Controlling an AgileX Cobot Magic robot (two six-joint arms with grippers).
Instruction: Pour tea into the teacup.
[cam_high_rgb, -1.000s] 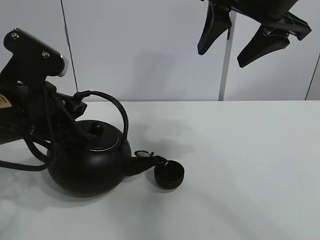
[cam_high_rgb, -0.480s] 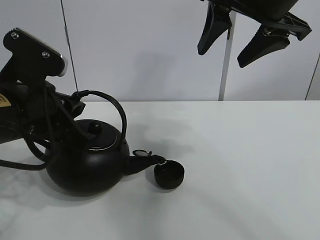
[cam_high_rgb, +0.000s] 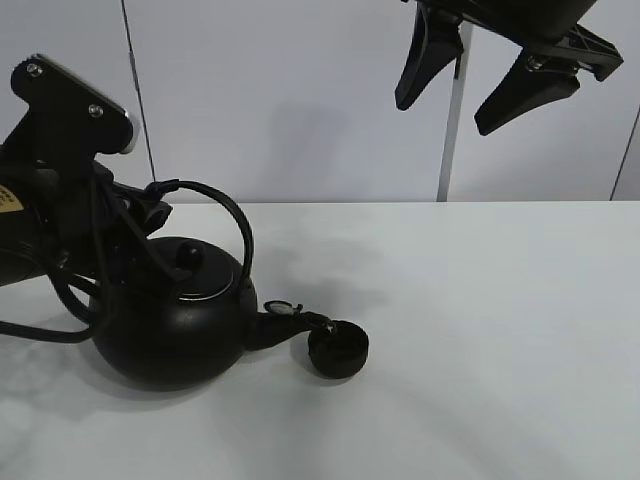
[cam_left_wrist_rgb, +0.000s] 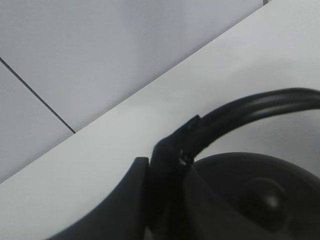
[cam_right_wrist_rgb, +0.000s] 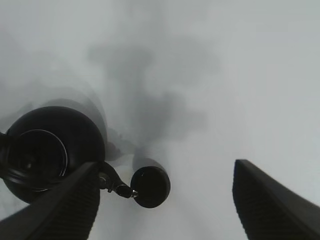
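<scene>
The big round black kettle (cam_high_rgb: 175, 325) sits low on the white table (cam_high_rgb: 480, 330), tilted slightly, its spout tip (cam_high_rgb: 305, 322) over the rim of the small black teacup (cam_high_rgb: 338, 351). My left gripper (cam_high_rgb: 155, 205) is shut on the kettle's arched handle (cam_high_rgb: 225, 215); the left wrist view shows the handle (cam_left_wrist_rgb: 240, 112) clamped between dark fingers (cam_left_wrist_rgb: 130, 200). My right gripper (cam_high_rgb: 485, 75) hangs open and empty high above the table. The right wrist view looks down on the kettle (cam_right_wrist_rgb: 52, 147) and the teacup (cam_right_wrist_rgb: 150, 186).
A grey wall with panel seams (cam_high_rgb: 135, 100) and a pale vertical strip (cam_high_rgb: 450, 150) stands behind the table. Black cables (cam_high_rgb: 50, 320) trail from the left arm beside the kettle.
The kettle has shifted slightly left, its spout tip still at the teacup's rim. The right arm has not moved.
</scene>
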